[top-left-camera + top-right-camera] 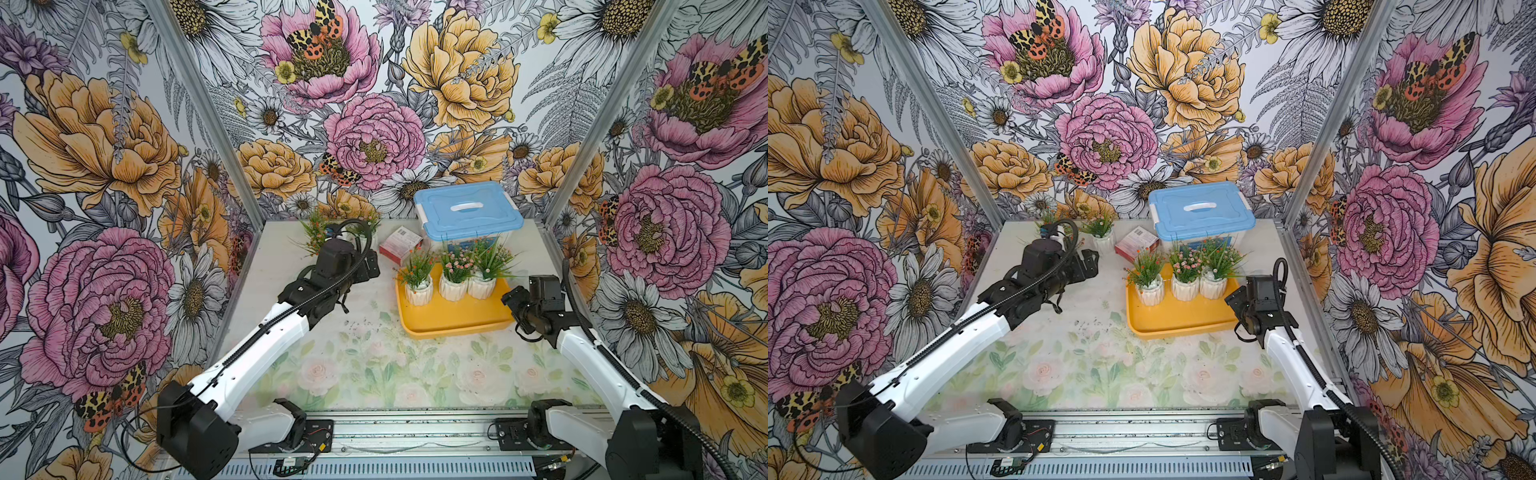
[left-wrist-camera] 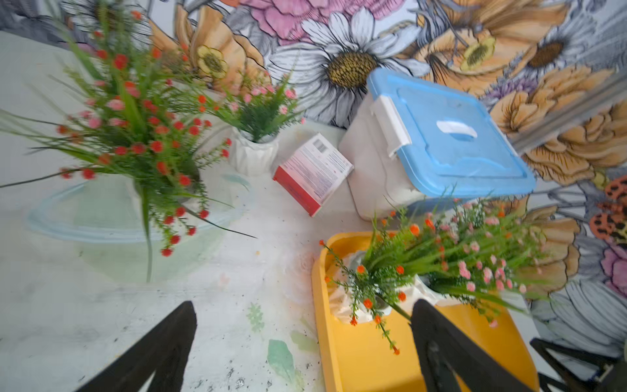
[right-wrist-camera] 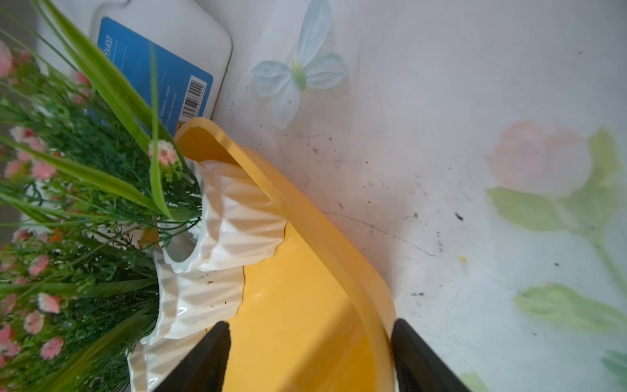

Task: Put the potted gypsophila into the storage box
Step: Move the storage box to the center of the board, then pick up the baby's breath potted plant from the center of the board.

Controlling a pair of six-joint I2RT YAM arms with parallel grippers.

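Observation:
The storage box, a shallow yellow tray, sits right of the table's centre in both top views. Three potted gypsophila stand in a row at its far end: orange-red, pink, and pink. Two more pots stand at the back left, partly hidden behind my left arm in the top views. My left gripper hangs open between those pots and the tray's left rim, holding nothing. My right gripper is open astride the tray's right rim, beside the rightmost pot.
A clear bin with a blue lid stands right behind the tray. A red and white carton lies left of it. The back-left pot sits on a clear round dish. Flowered walls close in three sides.

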